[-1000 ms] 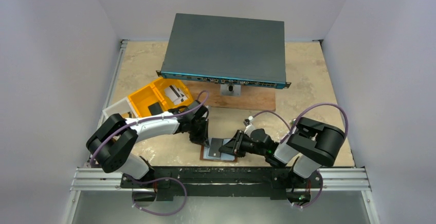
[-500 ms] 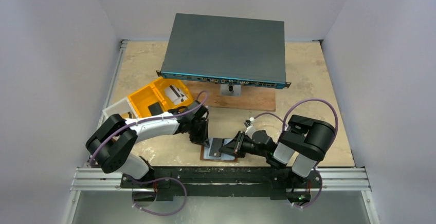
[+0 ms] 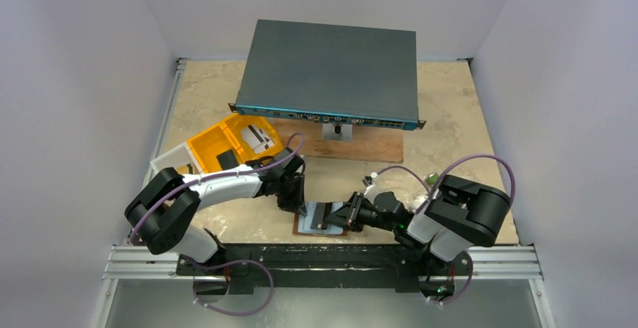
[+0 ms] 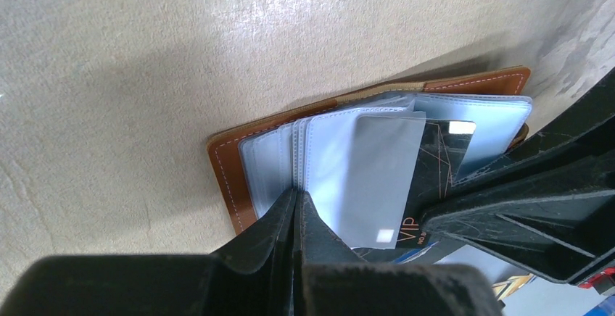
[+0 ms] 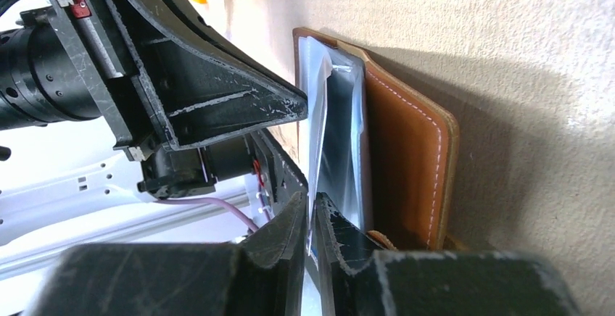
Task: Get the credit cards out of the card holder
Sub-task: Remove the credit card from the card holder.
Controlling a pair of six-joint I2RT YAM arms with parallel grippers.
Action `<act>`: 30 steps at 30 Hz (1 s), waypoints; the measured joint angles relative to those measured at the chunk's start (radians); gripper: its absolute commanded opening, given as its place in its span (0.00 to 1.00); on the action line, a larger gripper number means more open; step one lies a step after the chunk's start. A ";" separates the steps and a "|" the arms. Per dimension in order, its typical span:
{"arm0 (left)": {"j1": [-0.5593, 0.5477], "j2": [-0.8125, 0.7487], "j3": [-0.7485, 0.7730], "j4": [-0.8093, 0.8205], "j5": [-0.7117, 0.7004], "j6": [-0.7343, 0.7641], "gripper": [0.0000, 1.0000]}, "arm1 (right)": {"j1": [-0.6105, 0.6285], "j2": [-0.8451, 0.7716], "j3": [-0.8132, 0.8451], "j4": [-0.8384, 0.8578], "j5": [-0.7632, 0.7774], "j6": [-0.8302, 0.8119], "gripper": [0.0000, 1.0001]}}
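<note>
**R claw (image 5: 310,218) now clamped on a card**

A sec ago its fingers stood wider. Now they pinch the edge of a thin flat dark credit card (image 5: 339,149), which is tilted up from the small brown leather card holder (image 4: 226,164). The holder lies open on the beige counter (image 3: 459,117), in front of the dark grey switch box (image 3: 331,65) and well apart from it. L claw (image 4: 296,204), fingers together, pins the clear pockets. Pull looks begun, but the card isn't free yet.

Both arms bent low: left gripper (image 4: 296,197) closed, tips pressing the left part of the card holder (image 4: 226,175); right gripper (image 5: 312,201), at its right edge, pinching a black card (image 4: 436,167).
</note>
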 measured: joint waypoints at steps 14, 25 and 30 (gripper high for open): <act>0.000 -0.002 -0.001 0.001 0.000 -0.001 0.00 | 0.000 0.032 0.098 -0.126 0.000 -0.065 0.12; 0.000 -0.006 -0.007 0.008 0.000 -0.002 0.00 | 0.000 -0.049 0.023 -0.115 0.020 -0.045 0.08; 0.000 -0.006 -0.007 0.008 0.000 -0.002 0.00 | 0.000 -0.158 0.023 -0.211 0.037 -0.059 0.00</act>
